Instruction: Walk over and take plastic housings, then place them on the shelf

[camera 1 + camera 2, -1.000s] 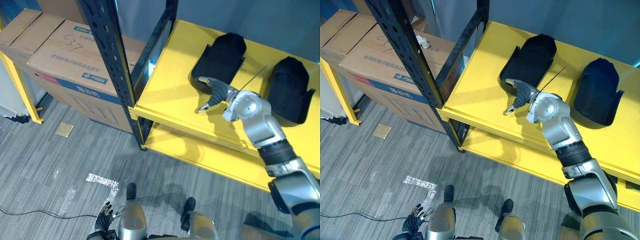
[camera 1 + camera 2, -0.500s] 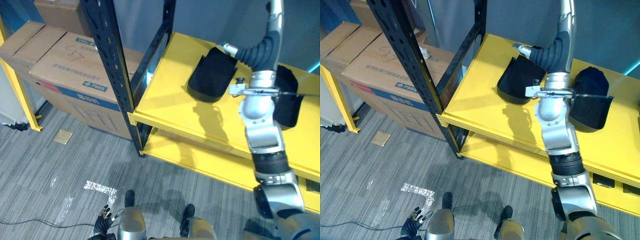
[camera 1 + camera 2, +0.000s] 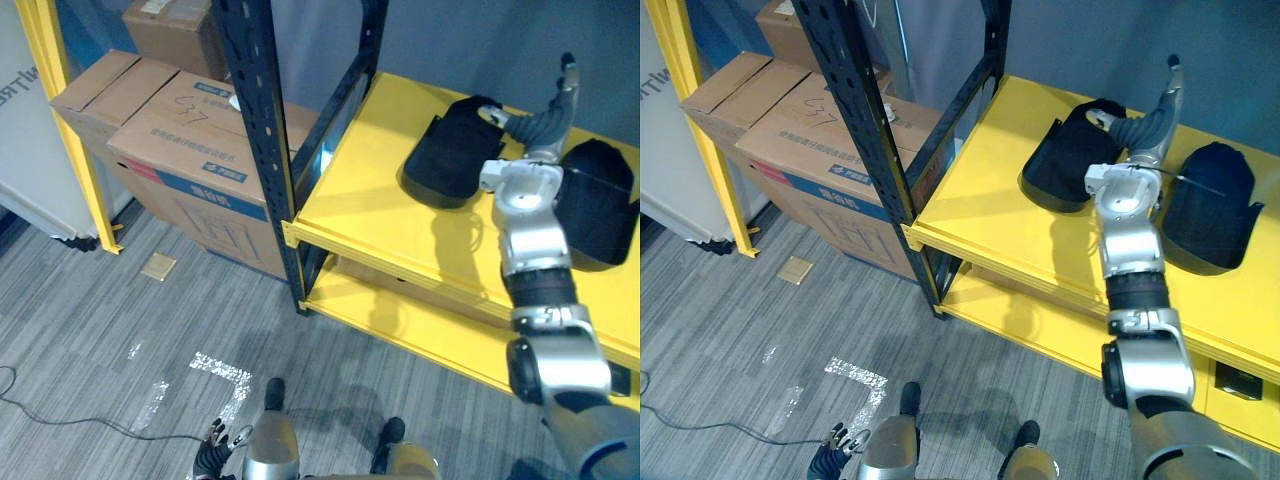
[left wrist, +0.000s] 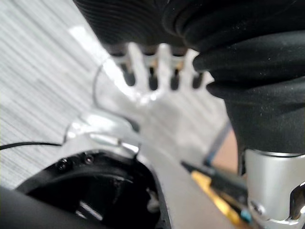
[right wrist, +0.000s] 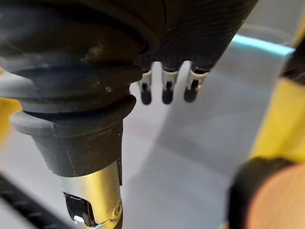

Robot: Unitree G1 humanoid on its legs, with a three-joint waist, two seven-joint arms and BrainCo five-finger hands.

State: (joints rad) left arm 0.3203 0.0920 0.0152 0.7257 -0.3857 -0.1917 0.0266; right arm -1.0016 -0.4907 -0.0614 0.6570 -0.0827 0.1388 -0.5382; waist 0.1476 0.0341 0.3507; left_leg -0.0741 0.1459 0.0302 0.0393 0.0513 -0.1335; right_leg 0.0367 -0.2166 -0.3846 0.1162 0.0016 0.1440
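Left housing [image 3: 448, 158] and right housing [image 3: 597, 203] lie apart on the yellow shelf [image 3: 365, 190]. Right hand [image 3: 548, 115] is above their gap, fingers straight, empty. Left hand [image 3: 212, 462] hangs near the floor, fingers relaxed, empty.

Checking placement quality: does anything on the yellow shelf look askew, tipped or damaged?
Nothing stands out. The left housing and right housing lie apart on the yellow shelf, inside its edge; the right hand hovers open above them.

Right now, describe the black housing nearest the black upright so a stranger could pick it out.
Find the yellow shelf beside the black upright. Two black housings lie on it. Yours is the left housing, between the upright and the raised right hand; the right housing lies beyond the hand.
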